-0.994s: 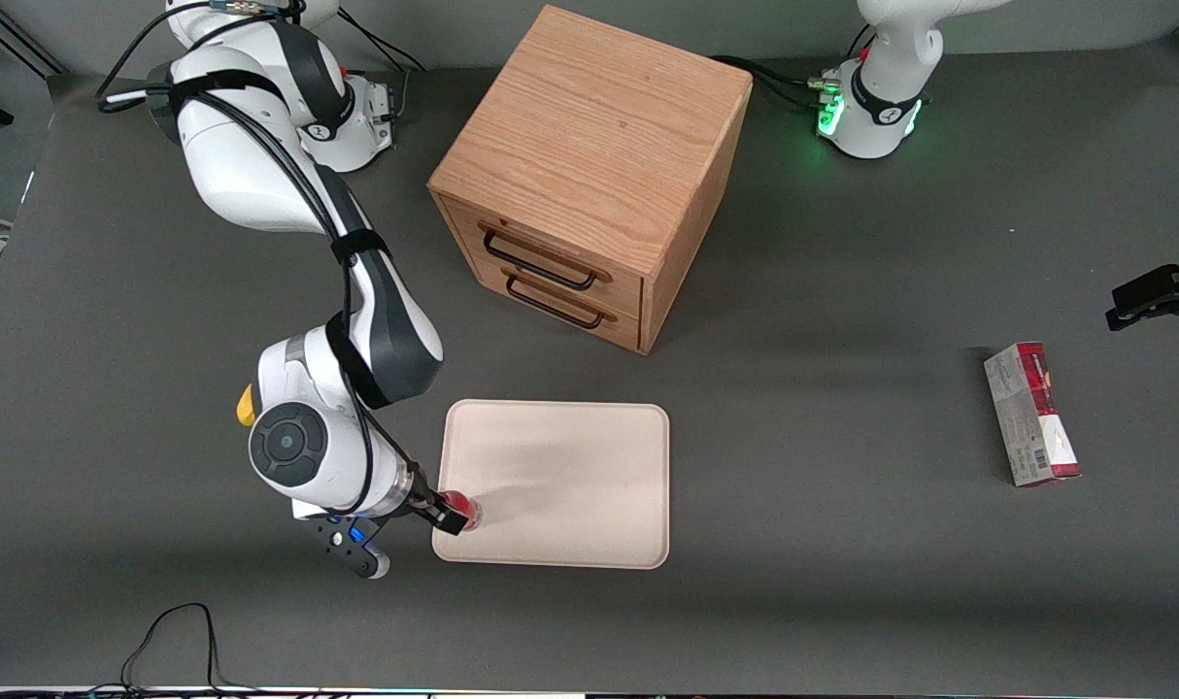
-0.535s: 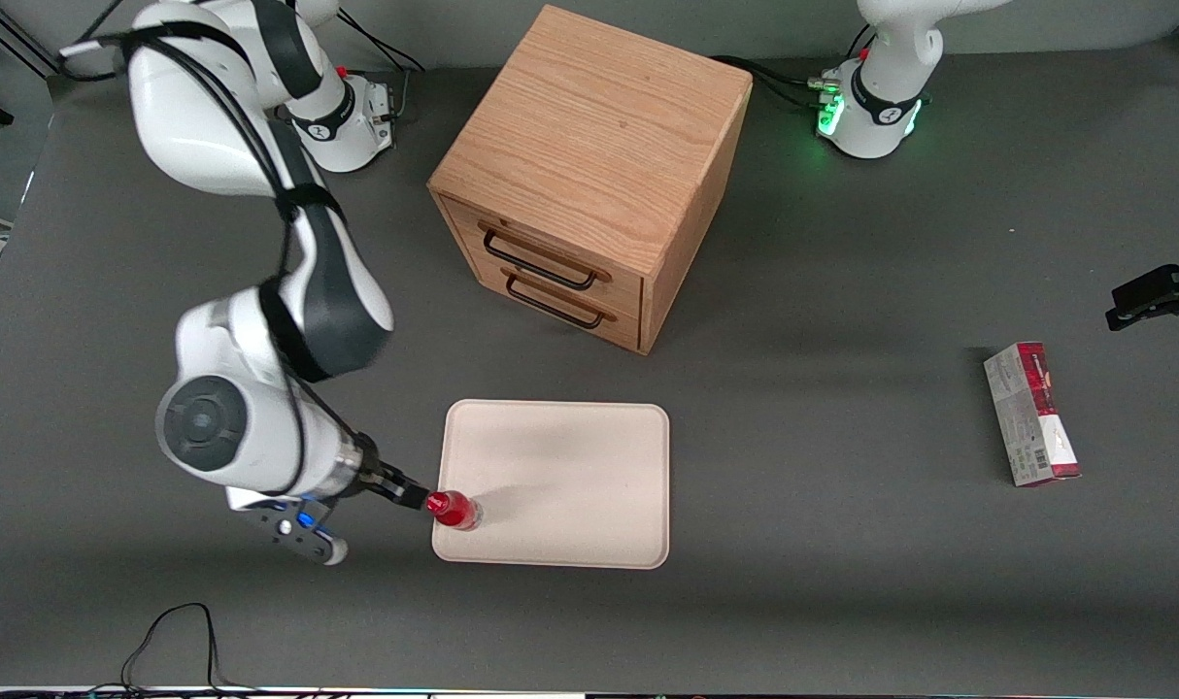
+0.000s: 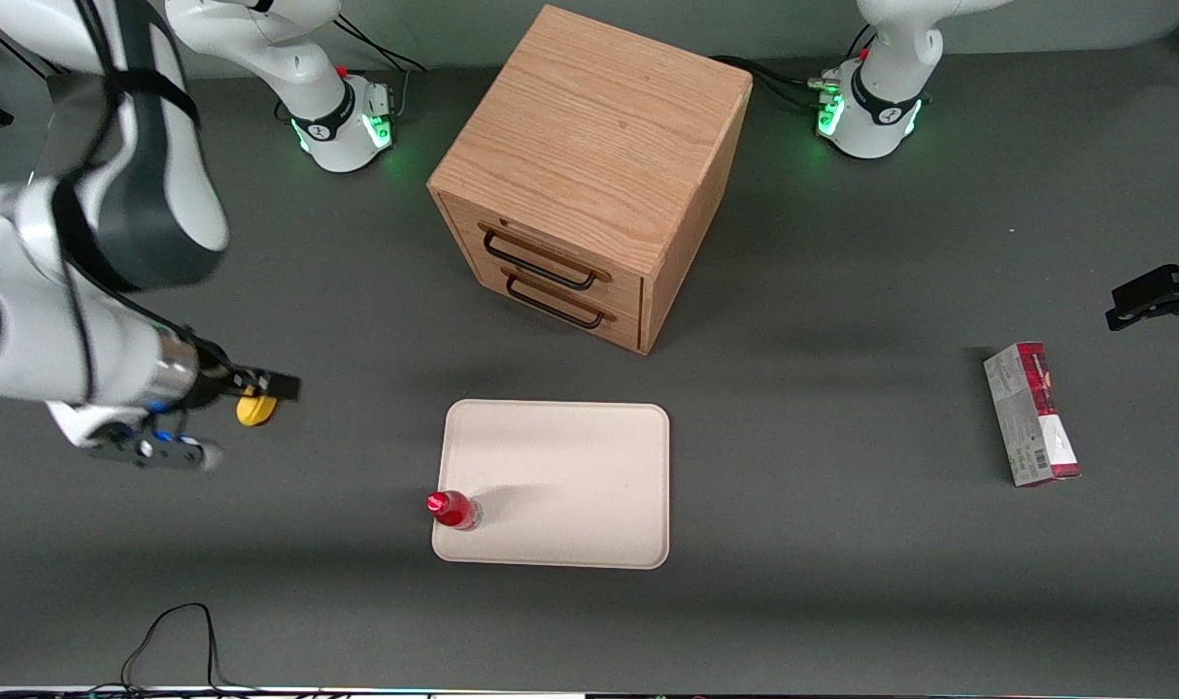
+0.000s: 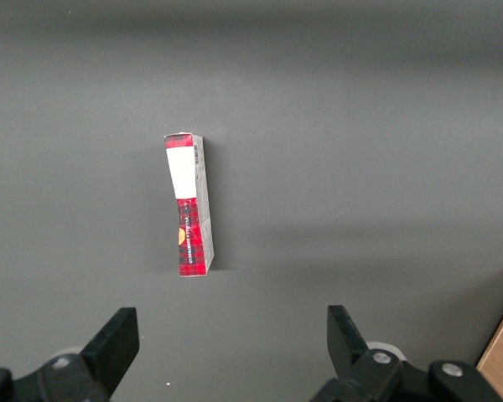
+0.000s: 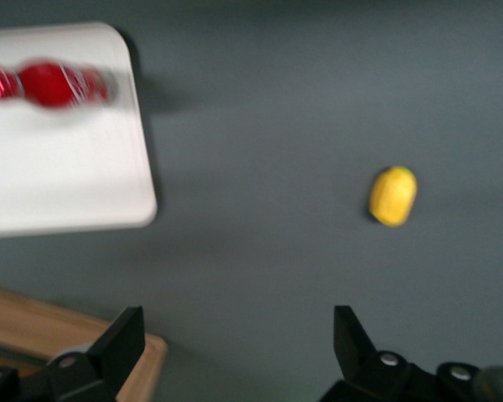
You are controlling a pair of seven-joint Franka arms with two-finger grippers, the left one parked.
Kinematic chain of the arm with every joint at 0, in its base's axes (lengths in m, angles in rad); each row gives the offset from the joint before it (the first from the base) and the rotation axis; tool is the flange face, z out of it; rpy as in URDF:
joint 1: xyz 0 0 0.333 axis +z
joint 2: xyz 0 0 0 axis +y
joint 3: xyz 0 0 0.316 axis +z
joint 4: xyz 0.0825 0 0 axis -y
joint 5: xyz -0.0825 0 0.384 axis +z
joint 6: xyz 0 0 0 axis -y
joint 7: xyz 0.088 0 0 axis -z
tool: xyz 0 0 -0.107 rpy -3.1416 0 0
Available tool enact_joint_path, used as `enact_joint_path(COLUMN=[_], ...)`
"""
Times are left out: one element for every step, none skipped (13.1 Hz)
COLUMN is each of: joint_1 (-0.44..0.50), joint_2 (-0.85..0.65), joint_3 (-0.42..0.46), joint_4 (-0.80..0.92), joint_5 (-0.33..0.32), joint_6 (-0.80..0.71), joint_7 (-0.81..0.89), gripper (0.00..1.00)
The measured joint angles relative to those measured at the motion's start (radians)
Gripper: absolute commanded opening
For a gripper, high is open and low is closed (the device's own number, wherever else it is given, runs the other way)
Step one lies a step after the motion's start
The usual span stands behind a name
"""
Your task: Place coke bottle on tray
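Observation:
The small red coke bottle [image 3: 453, 509] stands upright on the cream-white tray [image 3: 570, 476], at the tray corner nearest the front camera on the working arm's side. It also shows in the right wrist view [image 5: 46, 84], on the tray [image 5: 67, 176]. My gripper [image 3: 277, 386] is open and empty, raised well away from the tray toward the working arm's end of the table, high above the area near a yellow lemon-like lump [image 3: 253, 411]. In the right wrist view the gripper [image 5: 239, 335] holds nothing between its wide-apart fingers.
An oak drawer cabinet [image 3: 589, 175] stands farther from the front camera than the tray. A red-and-grey carton [image 3: 1030, 415] lies toward the parked arm's end and shows in the left wrist view [image 4: 189, 205]. The yellow lump shows in the right wrist view [image 5: 393, 195].
My gripper let go of the bottle, which stays upright on the tray. The arm then pulled back, rising and swinging away toward the working arm's end of the table.

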Motion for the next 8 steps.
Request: enact_joint_path(joint_1=[-0.001, -0.002, -0.003, -0.010, -0.030, -0.067, -0.120, -0.183], joint_2=[-0.079, -0.157, -0.228, -0.287, -0.331, -0.359, -0.375, -0.381], joint_3=[-0.019, -0.028, -0.030, -0.027, -0.015, 0.006, 0.041, 0.091], joint_4=[-0.079, -0.153, -0.215, -0.258, -0.280, -0.285, -0.285, -0.284], joint_5=[-0.024, -0.062, -0.089, -0.105, -0.111, -0.112, -0.112, -0.112], joint_6=[-0.003, -0.005, -0.006, -0.011, -0.032, -0.053, -0.064, -0.066], joint_7=[-0.057, -0.096, -0.117, -0.127, -0.131, -0.138, -0.149, -0.157], gripper=[1.00, 1.00, 1.00, 1.00, 1.00, 1.00, 1.00, 1.00])
